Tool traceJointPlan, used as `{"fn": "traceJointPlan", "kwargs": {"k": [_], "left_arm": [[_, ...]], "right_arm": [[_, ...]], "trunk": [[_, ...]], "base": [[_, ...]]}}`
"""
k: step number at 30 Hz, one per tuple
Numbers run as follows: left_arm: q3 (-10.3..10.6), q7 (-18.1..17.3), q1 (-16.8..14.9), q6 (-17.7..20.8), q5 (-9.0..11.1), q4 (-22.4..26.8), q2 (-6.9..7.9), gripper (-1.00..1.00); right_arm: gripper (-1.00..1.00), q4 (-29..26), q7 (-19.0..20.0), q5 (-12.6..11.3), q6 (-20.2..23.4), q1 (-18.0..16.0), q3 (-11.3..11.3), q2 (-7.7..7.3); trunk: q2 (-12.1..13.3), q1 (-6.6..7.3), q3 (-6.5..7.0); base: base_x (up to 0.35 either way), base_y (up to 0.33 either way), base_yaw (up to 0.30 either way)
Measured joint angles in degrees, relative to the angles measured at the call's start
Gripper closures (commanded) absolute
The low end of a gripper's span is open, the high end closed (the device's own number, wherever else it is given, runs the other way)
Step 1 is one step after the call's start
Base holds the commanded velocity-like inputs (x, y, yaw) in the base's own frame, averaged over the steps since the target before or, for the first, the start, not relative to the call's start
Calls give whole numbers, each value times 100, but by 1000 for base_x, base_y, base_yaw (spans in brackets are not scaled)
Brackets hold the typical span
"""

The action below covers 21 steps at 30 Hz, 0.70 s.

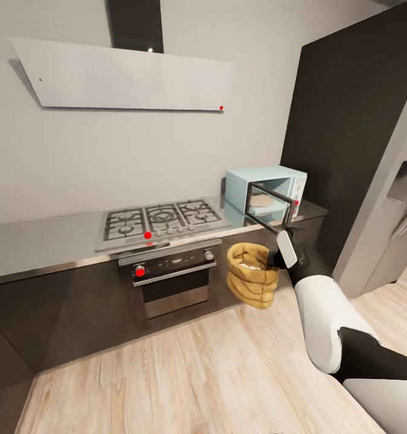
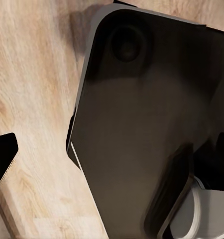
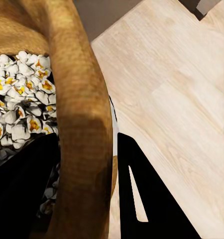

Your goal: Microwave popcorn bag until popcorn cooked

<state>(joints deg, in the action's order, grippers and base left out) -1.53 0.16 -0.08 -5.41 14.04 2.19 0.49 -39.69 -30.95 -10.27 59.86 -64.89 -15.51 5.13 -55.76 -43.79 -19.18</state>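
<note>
The popcorn bag [image 1: 251, 277], a squat tan sack, hangs in the air in front of the dark cabinets, below the countertop [image 1: 46, 247] edge. My right gripper [image 1: 275, 258] is shut on its rim at the right side. In the right wrist view the rolled rim [image 3: 77, 99] sits between the two black fingers, and white-and-yellow popped popcorn [image 3: 17, 99] fills the bag. The pale blue microwave [image 1: 287, 176] stands on the countertop's right end with its dark glass door [image 1: 266, 214] swung open toward the bag. One dark fingertip [image 2: 2, 154] of my left gripper shows over the wood floor.
A gas hob [image 1: 161, 220] and built-in steel oven [image 1: 173, 277] lie left of the bag, under a white hood [image 1: 125, 75]. A tall dark cabinet [image 1: 354, 120] and a grey fridge [image 1: 390, 211] close off the right. The left wrist view looks down on my dark base [image 2: 142, 124].
</note>
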Motion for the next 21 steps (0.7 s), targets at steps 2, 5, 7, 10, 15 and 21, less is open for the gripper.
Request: {"fn": "traceJointPlan", "kwargs": {"k": [2, 5, 7, 10, 15, 21], "left_arm": [[-1, 4, 0, 1, 1, 0, -3, -100], [-1, 10, 0, -8, 9, 0, -5, -100], [-1, 14, 0, -6, 10, 0, -5, -100], [-6, 16, 0, -13, 10, 0, -5, -100], [-9, 12, 0, -13, 9, 0, -12, -100], [-9, 10, -1, -17, 5, 0, -14, -100]], "right_arm": [[100, 0, 0, 5, 1, 0, 0, -32], [100, 0, 0, -1, 0, 0, 2, -59], [100, 0, 0, -2, -1, 0, -1, -61], [100, 0, 0, 0, 0, 0, -2, -67], [100, 0, 9, 5, -1, 0, -4, -207], [100, 0, 26, -12, 7, 0, -5, -330]], "trunk": [[0, 0, 0], [0, 0, 0], [0, 0, 3], [0, 0, 9], [0, 0, 19], [0, 0, 32]], "base": [[0, 0, -250], [0, 0, -250], [0, 0, -250], [0, 0, -250], [0, 0, -250], [0, 0, -250]]}}
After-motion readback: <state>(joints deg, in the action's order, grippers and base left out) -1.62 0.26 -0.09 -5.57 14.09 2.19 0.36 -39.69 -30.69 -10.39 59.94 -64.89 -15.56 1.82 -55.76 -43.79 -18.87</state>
